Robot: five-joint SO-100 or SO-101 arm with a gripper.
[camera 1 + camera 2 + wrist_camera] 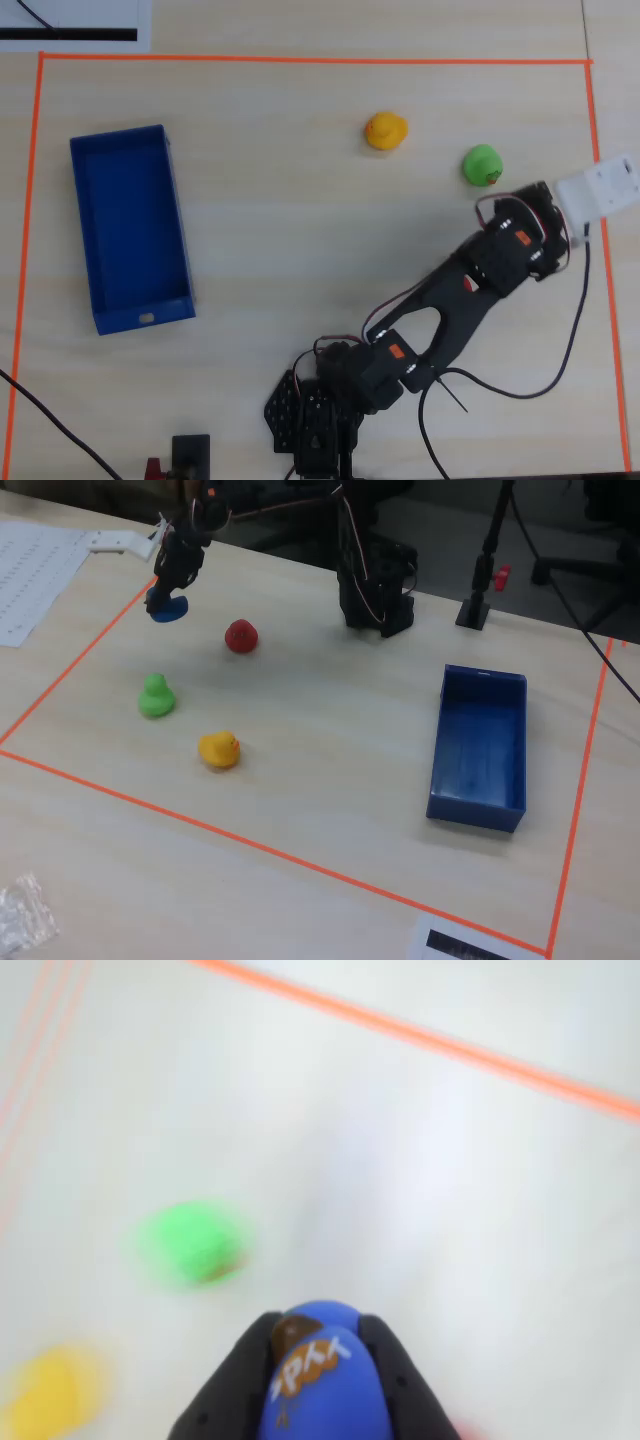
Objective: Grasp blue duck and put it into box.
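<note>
My gripper (318, 1324) is shut on the blue duck (325, 1385), its two black fingers pressed against the duck's sides. In the fixed view the gripper (170, 592) holds the blue duck (168, 609) low over the table's far left, by the orange tape line. In the overhead view the gripper and duck are hidden under the arm's white wrist mount (600, 188). The blue box (130, 225) lies empty at the left of the overhead view and at the right of the fixed view (478, 742), far from the gripper.
A green duck (483, 164) (155, 696) (190, 1242), a yellow duck (385, 131) (218, 749) (50, 1392) and a red duck (240, 635) stand near the gripper. Orange tape (300, 60) frames the work area. The arm's base (375, 585) is at the table's far edge.
</note>
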